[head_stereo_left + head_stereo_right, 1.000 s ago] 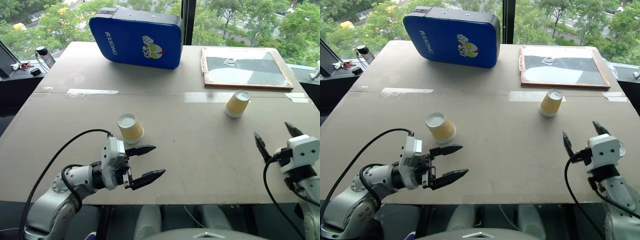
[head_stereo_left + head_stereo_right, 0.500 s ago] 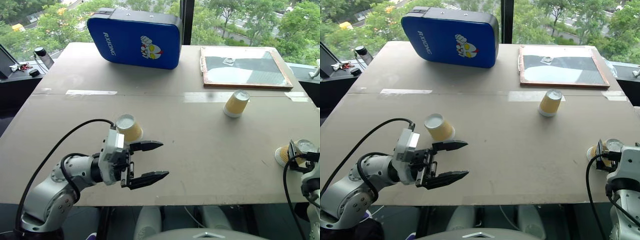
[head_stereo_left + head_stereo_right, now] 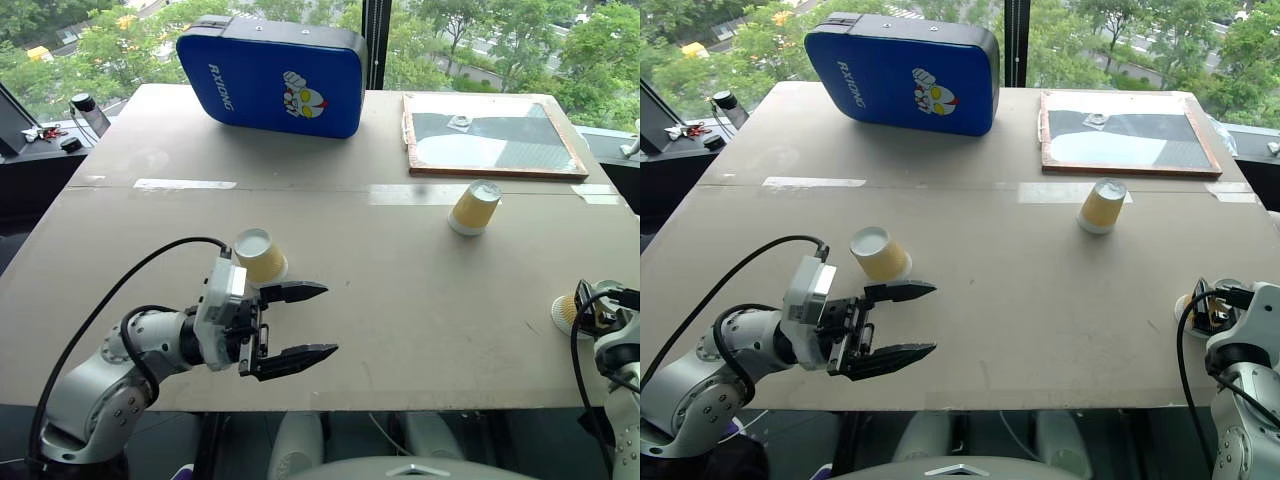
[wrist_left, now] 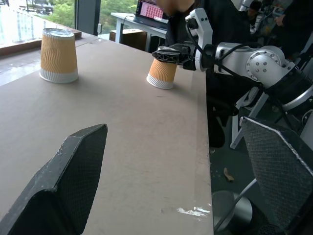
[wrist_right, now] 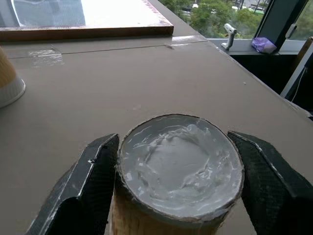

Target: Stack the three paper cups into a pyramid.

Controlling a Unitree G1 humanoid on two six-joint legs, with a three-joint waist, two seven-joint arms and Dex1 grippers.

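Right gripper (image 5: 176, 161) clamped on upturned cup (image 5: 180, 169) at table's (image 3: 400, 280) 4 o'clock edge, for lifting. Left gripper (image 3: 305, 322) held agape, empty, below 9 o'clock cup (image 3: 259, 256).

Three upturned cups stand apart on the table (image 3: 400, 300). One cup (image 3: 260, 256) stands left of centre, just behind the left gripper (image 3: 305, 322), which hovers over the near edge. A second cup (image 3: 474, 208) stands farther back and to the right, in front of a framed board (image 3: 490, 137). The third cup (image 4: 162, 73) stands at the table's right edge, between the right gripper's (image 5: 178, 186) fingers. A padded case (image 3: 272, 75) lies at the back left.
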